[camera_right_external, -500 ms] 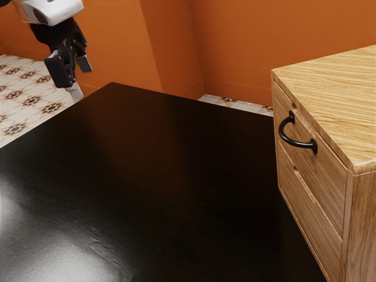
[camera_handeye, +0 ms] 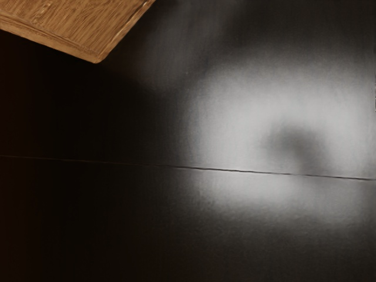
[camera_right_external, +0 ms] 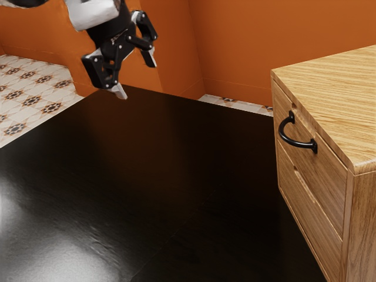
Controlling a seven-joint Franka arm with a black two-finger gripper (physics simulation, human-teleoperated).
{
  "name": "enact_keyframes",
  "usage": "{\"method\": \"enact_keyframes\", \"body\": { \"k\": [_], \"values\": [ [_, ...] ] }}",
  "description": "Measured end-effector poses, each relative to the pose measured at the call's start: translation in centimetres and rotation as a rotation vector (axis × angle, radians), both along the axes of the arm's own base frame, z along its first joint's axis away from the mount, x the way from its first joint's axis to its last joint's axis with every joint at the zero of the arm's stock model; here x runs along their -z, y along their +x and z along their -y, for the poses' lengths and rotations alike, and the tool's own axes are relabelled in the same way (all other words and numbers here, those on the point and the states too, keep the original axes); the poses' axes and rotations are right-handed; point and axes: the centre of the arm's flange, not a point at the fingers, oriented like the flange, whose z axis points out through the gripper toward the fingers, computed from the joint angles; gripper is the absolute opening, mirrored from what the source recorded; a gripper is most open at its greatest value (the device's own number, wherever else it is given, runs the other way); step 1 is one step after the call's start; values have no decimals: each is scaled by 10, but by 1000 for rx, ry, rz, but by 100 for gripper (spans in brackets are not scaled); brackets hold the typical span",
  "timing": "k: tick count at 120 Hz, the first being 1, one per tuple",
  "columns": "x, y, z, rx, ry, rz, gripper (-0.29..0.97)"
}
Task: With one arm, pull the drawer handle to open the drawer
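Gripper (camera_right_external: 136, 76) open above black table (camera_right_external: 147, 194)
Jaws spread wide; black drawer handle (camera_right_external: 292, 138) sits well apart, on the shut top drawer (camera_right_external: 308, 161) of the wooden cabinet (camera_right_external: 338, 94).

surface (camera_right_external: 141, 176): black, glossy, with a pale sheen toward the exterior view's lower left | seam (camera_handeye: 235, 170): a thin straight line running across it | on it: wooden cabinet (camera_right_external: 335, 100), upright at the exterior view's right edge, its front facing the open surface; the cabinet's corner shows in the wrist view

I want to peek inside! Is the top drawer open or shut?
Shut: the top drawer front sits flush with the cabinet, its black handle untouched.
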Motion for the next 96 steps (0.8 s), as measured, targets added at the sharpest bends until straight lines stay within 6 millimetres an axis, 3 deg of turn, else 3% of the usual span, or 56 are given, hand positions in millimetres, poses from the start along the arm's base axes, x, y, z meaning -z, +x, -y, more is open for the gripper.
{"method": "enact_keyframes", "body": {
  "k": [15, 32, 38, 45, 53, 71, 96],
  "values": [
    [33, -20, -16, 103, -7, -12, 68],
    [53, -16, -34, 173, 11, 31, 68],
    [54, -13, -20, 234, 28, 59, 68],
    [56, -10, 9, 327, 47, 90, 68],
    [73, -6, 35, 414, 61, 107, 68],
    [90, -2, 42, 502, 88, 176, 68],
    [93, -17, 80, 656, 102, 300, 68]
  ]
}}
